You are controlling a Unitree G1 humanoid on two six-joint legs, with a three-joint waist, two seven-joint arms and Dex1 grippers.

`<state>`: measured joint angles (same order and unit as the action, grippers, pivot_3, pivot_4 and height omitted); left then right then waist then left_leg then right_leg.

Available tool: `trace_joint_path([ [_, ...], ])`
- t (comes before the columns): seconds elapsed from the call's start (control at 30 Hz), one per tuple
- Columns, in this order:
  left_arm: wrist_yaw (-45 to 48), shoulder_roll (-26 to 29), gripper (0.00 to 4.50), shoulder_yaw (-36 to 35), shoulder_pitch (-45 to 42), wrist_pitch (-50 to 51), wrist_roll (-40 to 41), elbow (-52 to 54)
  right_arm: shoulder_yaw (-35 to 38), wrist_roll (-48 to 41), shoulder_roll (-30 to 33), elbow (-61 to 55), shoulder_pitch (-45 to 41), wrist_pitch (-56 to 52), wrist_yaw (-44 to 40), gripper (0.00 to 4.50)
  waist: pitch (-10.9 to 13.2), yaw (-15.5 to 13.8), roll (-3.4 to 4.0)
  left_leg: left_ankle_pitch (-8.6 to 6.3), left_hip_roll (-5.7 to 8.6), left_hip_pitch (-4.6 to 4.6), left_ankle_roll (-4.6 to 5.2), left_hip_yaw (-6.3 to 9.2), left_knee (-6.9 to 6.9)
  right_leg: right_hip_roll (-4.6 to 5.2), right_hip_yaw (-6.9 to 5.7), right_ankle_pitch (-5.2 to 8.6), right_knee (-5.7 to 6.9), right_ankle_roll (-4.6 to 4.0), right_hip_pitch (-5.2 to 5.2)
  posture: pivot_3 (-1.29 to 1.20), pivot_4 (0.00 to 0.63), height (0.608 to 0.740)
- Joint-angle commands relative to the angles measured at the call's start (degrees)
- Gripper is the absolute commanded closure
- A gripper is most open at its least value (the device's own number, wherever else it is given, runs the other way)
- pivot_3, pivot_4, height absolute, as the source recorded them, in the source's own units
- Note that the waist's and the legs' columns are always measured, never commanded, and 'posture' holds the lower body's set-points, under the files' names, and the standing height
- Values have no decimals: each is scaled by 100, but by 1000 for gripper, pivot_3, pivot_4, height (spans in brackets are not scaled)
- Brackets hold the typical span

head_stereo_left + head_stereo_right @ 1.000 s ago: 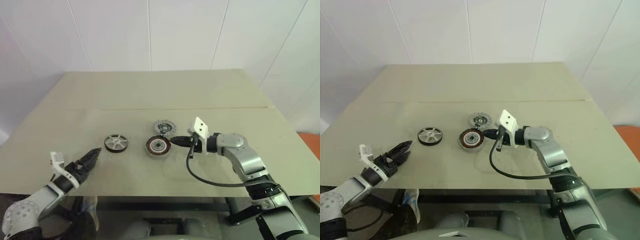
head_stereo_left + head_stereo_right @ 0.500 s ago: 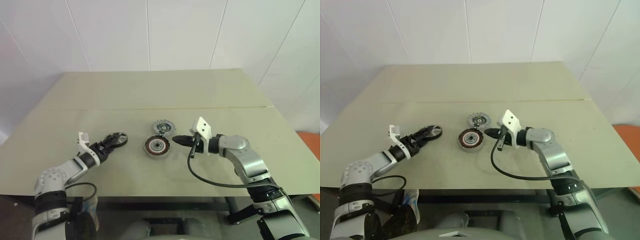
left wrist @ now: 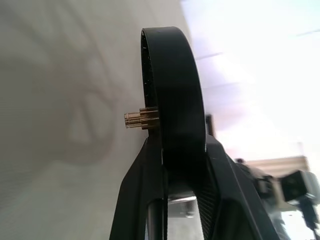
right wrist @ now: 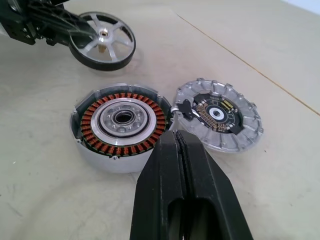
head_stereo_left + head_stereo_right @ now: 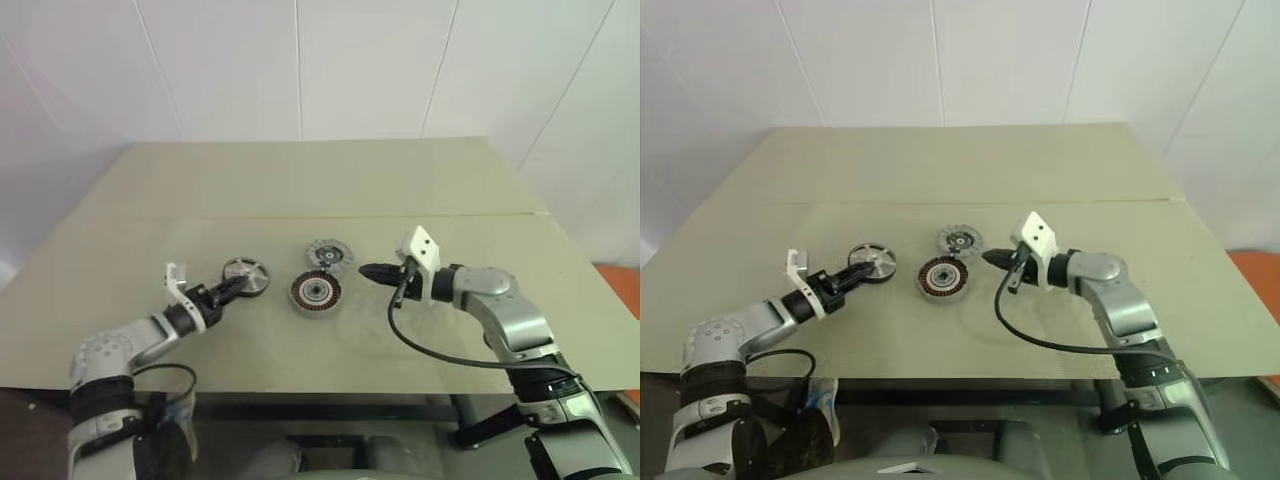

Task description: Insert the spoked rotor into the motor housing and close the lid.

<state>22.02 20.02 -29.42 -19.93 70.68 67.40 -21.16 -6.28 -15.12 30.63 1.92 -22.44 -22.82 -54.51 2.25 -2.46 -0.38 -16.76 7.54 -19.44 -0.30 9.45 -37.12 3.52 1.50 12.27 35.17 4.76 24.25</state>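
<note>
1. The table (image 5: 300,180) is carrying the motor housing (image 5: 315,291) at its middle, windings facing up; it is looking heavy and stiff.
2. The lid (image 5: 330,253) is lying just behind the housing, rigid metal.
3. The spoked rotor (image 5: 246,275) is tilting off the surface, its rim pinched by the left gripper (image 5: 232,287); smooth metal, probably slippery, so the rim grip is looking sensible.
4. The right gripper (image 5: 366,271) is hovering clenched and empty beside the housing.

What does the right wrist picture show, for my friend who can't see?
The left gripper holds the spoked rotor by its rim, just above the table. Nearer sit the motor housing with copper windings and the lid beside it.
</note>
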Motion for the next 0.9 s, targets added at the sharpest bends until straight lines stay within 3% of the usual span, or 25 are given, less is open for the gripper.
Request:
trace_joint_path([
  [0.03, 149, -58, 4059, -72, -409, 222, 360, 125, 280, -178, 145, -246, -11, -47, -10, 4500, -1, 15, -2, 0, 0, 1, 0, -1, 0, 0, -1, 0, 0, 0, 0, 0, 0, 740],
  [0.43, 1087, -463, 4059, 799, -1917, 286, -817, -2187, 345, -237, 69, -447, 231, -88, 295, 4500, 1, 33, -6, 3, -3, 1, 3, -5, 6, -3, 2, -4, -1, 5, 8, 0, 0, 740],
  [0.9, 2249, -246, 4059, 1278, -2427, 833, -1722, -2706, 356, -229, 4, -508, 513, -2, 560, 4500, 5, 29, -13, 3, -1, -2, 3, -2, 5, -3, 1, -5, 0, 7, 9, 0, 0, 740],
])
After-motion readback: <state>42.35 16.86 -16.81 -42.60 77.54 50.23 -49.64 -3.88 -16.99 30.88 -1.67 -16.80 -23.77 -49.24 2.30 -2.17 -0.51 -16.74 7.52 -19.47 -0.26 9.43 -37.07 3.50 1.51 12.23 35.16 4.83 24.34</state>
